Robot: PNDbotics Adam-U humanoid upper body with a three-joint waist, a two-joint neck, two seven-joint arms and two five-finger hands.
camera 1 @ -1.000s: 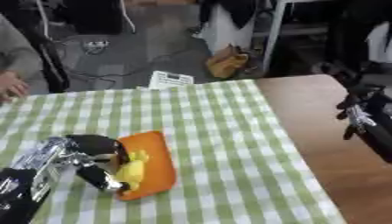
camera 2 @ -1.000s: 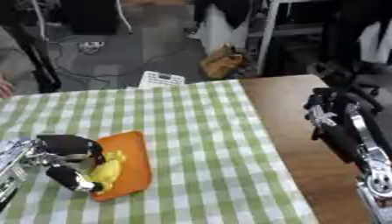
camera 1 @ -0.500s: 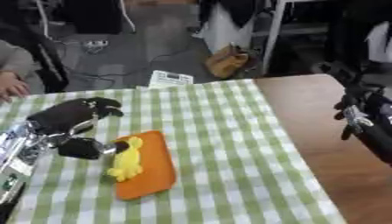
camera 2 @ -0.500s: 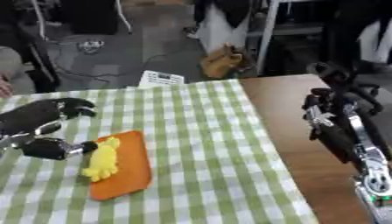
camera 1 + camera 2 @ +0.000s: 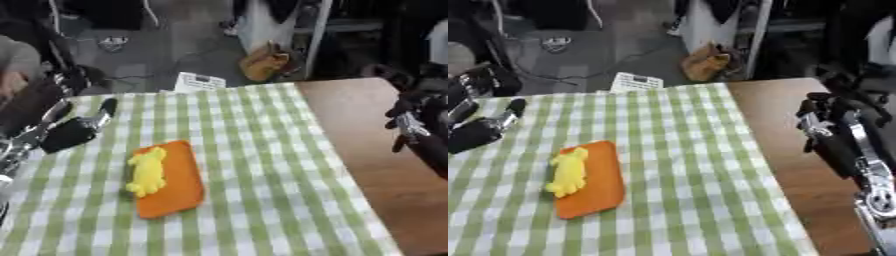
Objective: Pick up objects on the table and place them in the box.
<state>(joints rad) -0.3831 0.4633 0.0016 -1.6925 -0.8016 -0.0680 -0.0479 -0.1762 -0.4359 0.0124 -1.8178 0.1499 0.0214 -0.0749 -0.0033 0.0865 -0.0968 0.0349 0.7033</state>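
A yellow soft-looking toy (image 5: 147,170) lies lengthwise on a flat orange tray (image 5: 175,192) on the green checked cloth (image 5: 262,165). My left hand (image 5: 68,134) hovers up and to the left of the tray, apart from it, fingers spread and empty. My right hand (image 5: 822,125) hangs over the bare brown table (image 5: 367,130) on the right, fingers relaxed and holding nothing. No box shows apart from the orange tray.
A white object with dark marks (image 5: 199,81) lies on the floor beyond the cloth's far edge. Beyond the table there are a dark floor, cables, a brown bag (image 5: 267,62) and furniture legs. The cloth right of the tray is bare.
My left hand was down over the yellow toy on the tray; it has risen and drawn back to the left, leaving the toy lying on the tray. My right arm has barely moved.
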